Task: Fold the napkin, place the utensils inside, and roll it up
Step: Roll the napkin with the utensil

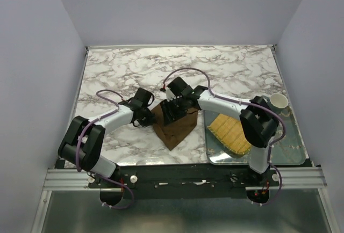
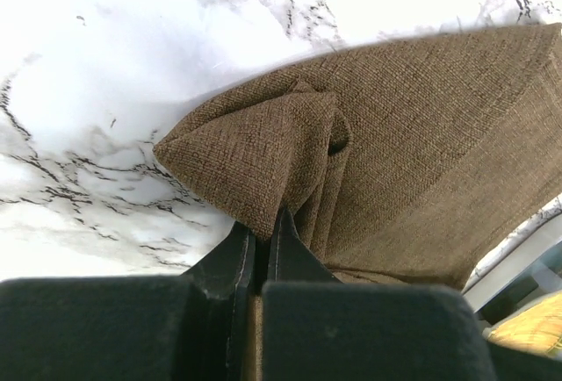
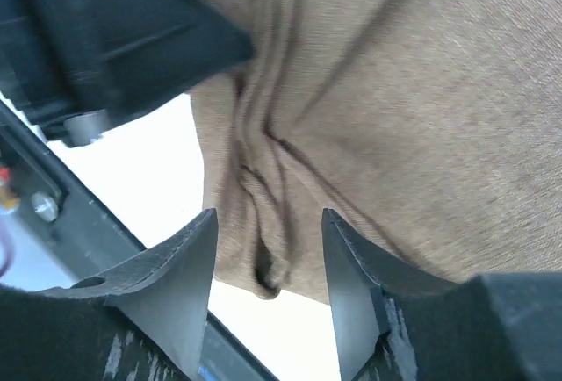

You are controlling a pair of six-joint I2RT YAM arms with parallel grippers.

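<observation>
The dark brown napkin (image 1: 174,128) lies bunched on the marble table between both arms, a point toward the near edge. My left gripper (image 1: 149,113) is at its left corner; in the left wrist view the gripper (image 2: 263,230) is shut on a folded edge of the napkin (image 2: 413,144). My right gripper (image 1: 175,109) hovers over the napkin's upper part; in the right wrist view the gripper (image 3: 270,223) is open, with a creased corner of the napkin (image 3: 395,118) between the fingers. The fork is not in view.
A yellow woven mat (image 1: 231,132) lies on a shiny tray (image 1: 287,136) at the right. A white mug (image 1: 278,101) stands at the tray's far corner. The marble table (image 1: 134,72) spreads beyond the arms.
</observation>
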